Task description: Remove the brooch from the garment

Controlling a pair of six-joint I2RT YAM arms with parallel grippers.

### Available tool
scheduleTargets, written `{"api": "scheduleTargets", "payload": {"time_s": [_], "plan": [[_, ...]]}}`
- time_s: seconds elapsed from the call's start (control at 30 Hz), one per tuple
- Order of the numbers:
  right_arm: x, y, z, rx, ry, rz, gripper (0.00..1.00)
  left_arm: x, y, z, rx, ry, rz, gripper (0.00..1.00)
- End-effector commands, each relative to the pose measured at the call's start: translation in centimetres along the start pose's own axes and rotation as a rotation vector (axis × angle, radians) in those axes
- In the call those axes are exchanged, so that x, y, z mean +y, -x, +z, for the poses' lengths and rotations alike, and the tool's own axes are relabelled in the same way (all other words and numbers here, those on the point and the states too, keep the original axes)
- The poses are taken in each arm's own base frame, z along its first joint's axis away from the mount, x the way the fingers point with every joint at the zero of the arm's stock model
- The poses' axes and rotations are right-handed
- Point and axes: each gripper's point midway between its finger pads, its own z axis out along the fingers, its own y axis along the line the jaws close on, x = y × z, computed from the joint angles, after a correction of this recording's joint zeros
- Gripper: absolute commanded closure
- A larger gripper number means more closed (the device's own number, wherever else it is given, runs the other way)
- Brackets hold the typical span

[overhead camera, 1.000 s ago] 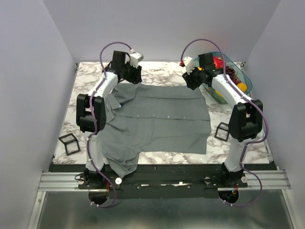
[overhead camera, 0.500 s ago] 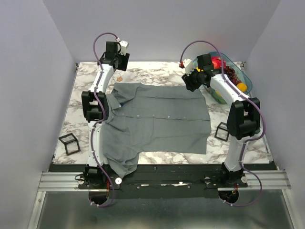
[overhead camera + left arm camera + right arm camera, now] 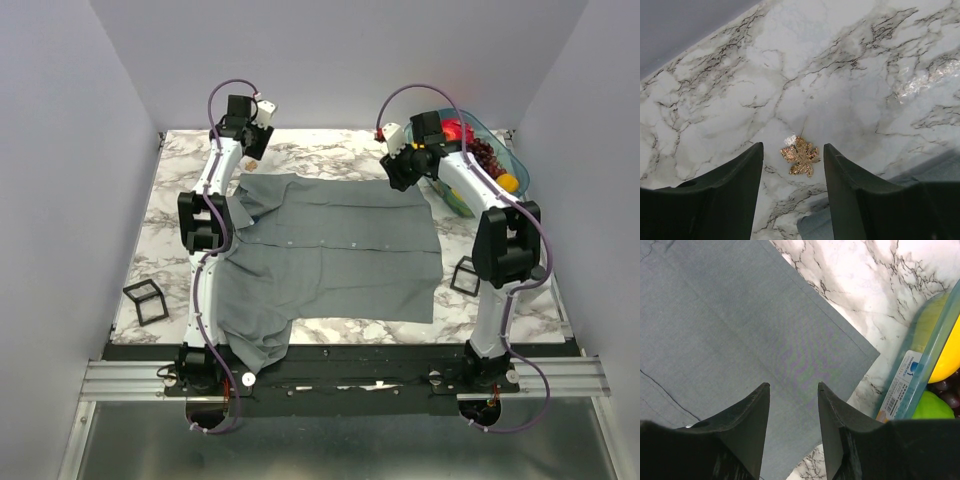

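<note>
The brooch (image 3: 800,156) is a small gold leaf-shaped pin. It lies loose on the marble table (image 3: 855,75), just beyond a grey corner of the garment (image 3: 816,227). My left gripper (image 3: 793,146) hangs open over it, one finger on each side, touching nothing. In the top view the left gripper (image 3: 250,148) is at the far left of the table, past the collar of the spread grey shirt (image 3: 330,250). My right gripper (image 3: 793,385) is open and empty above the shirt's far right corner (image 3: 730,315); from above, the right gripper (image 3: 398,176) sits at that corner.
A teal bin (image 3: 497,152) with fruit stands at the far right, its wall (image 3: 932,340) close beside my right gripper. One black wire cube (image 3: 146,301) sits at the near left, another (image 3: 465,275) at the right near the right arm.
My left gripper left the shirt's collar, moved toward the far left and came down a little. The brooch now lies on the marble below it. The right arm barely moved.
</note>
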Motion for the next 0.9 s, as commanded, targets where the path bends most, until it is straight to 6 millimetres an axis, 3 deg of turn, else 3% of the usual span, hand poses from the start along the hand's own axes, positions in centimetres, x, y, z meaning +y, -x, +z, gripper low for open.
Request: {"api": "scheduleTargets", "payload": {"time_s": [0.0,0.27,0.53,0.87], "plan": [[0.2,0.2,0.4,0.023,0.025,0.017,0.48,1.3,-2.1,0.8,0.072,0.051,0.076,0.4],[0.0,0.3,0.7,0.043,0.029,0.03,0.49,2.0,-3.2,1.4,0.105,0.056,0.189,0.39],[-0.2,0.6,1.1,0.047,0.019,0.036,0.48,0.2,-3.5,1.4,0.108,-0.024,0.251,0.34],[0.2,0.8,1.0,0.052,0.024,0.025,0.49,-2.2,-7.7,1.9,0.267,-0.101,0.4,0.36]]}}
